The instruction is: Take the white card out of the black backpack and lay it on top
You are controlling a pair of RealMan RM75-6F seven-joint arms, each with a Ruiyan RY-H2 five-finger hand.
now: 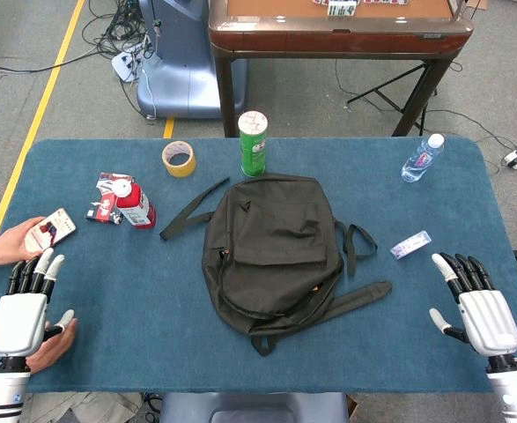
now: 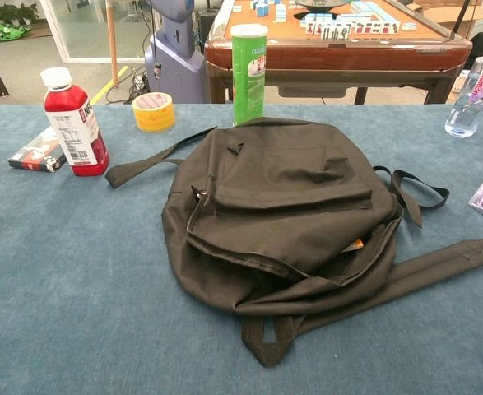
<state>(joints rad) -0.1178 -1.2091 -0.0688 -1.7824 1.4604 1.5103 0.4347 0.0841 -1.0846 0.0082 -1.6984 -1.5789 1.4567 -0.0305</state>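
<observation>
The black backpack [image 1: 271, 247] [image 2: 282, 218] lies flat in the middle of the blue table, its straps trailing left and right. Its zipper gapes a little along the lower right side, where a small orange spot [image 2: 354, 244] shows. No white card is visible; the pack hides whatever is inside. My left hand [image 1: 27, 308] rests at the near left corner with its fingers spread and nothing in it. My right hand [image 1: 472, 304] rests at the near right corner, likewise spread and holding nothing. Neither hand appears in the chest view.
Behind the pack stand a green can [image 1: 253, 143] and a yellow tape roll [image 1: 179, 159]. A red bottle [image 1: 133, 203] and small box [image 1: 102, 210] sit left; a water bottle [image 1: 421, 159] and clear packet [image 1: 410, 245] sit right. A person's hand holds a phone [image 1: 50, 231] near my left hand.
</observation>
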